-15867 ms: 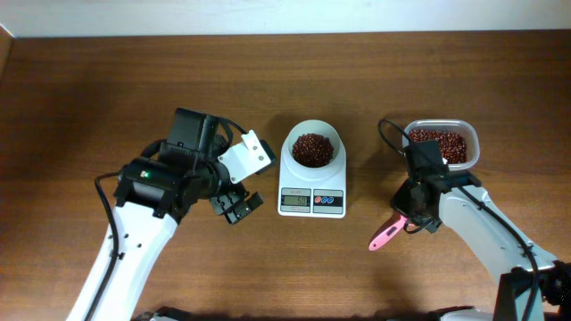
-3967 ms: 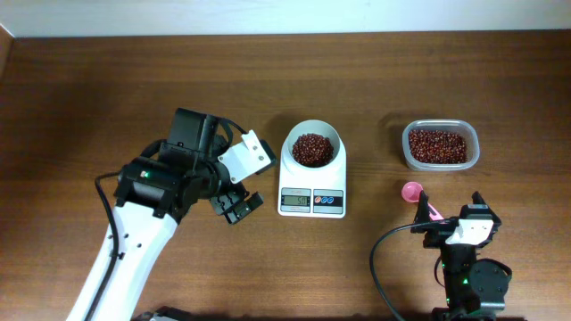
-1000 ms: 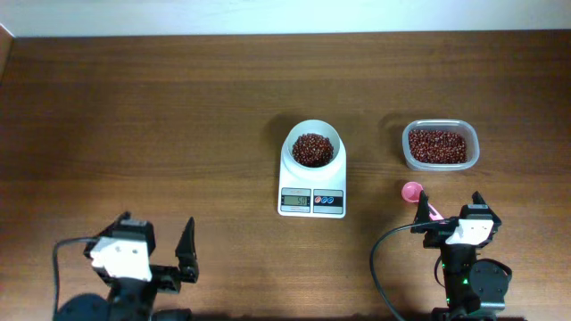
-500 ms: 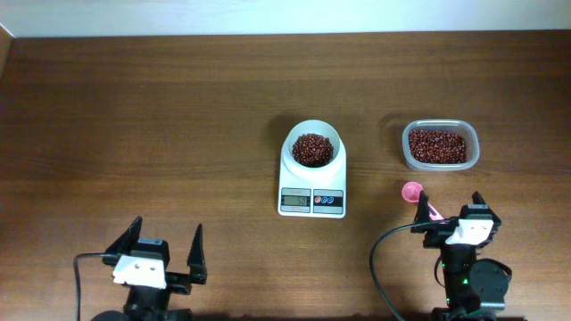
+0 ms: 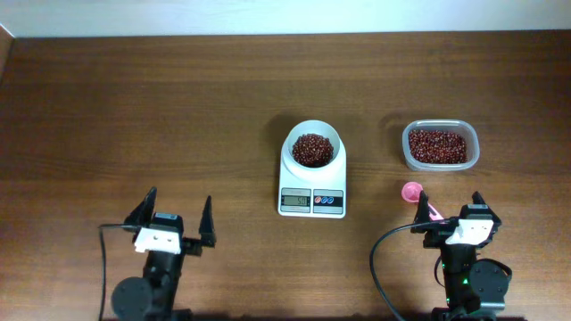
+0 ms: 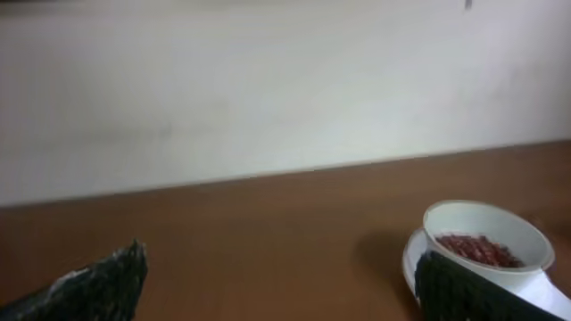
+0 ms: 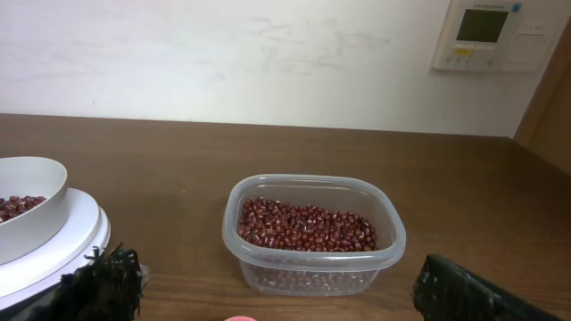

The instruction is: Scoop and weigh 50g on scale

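Wood table (image 5: pixel 134 107) – scale (image 5: pixel 311 185) at centre, long axis near-far, display facing near, bowl (image 5: pixel 312 126) at far end. Clear tub (image 5: pixel 440 123) right of it. Left gripper (image 5: pixel 179 197), right gripper (image 5: pixel 448 198) near edge – both spread wide, empty. Beans (image 5: pixel 312 149) partly fill bowl.

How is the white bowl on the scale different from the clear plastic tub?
The bowl is round and opaque white; the tub is rectangular with rounded corners and see-through. The bowl sits on the scale; the tub stands directly on the table. The tub looks wider than the bowl. Both are open-topped and hold dark red-brown beans.
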You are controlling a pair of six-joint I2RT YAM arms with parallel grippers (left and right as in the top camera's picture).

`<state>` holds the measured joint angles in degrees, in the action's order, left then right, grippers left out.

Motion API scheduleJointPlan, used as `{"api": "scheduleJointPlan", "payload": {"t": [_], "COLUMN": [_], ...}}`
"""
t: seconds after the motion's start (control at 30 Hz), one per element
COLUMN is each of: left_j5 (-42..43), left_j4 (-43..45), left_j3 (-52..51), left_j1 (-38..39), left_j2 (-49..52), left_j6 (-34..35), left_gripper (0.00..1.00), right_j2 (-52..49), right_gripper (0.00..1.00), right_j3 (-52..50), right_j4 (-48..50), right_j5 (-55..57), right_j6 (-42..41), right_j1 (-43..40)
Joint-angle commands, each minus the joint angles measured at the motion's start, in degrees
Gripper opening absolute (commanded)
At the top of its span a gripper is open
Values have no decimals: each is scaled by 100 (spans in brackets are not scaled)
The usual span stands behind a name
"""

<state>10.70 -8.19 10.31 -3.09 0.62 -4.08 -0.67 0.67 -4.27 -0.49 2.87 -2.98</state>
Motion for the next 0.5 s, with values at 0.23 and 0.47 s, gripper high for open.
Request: {"api": "scheduleJointPlan", "payload": {"t": [0.23, 0.47], "left_j5": [-931, -922], "left_j4": [358, 345], "left_j3": [-981, -981], "left_j1": [22, 50], "left_j2": [-31, -31], "left_j6": [-76, -72], "left_gripper": [99, 99], "right_j2": [48, 46], "right_gripper": [99, 99], "right_j3": [-35, -35], "right_j4": [-28, -28], "right_j5": [26, 26], "right_j6": [-7, -7], "right_j1": [35, 35]}}
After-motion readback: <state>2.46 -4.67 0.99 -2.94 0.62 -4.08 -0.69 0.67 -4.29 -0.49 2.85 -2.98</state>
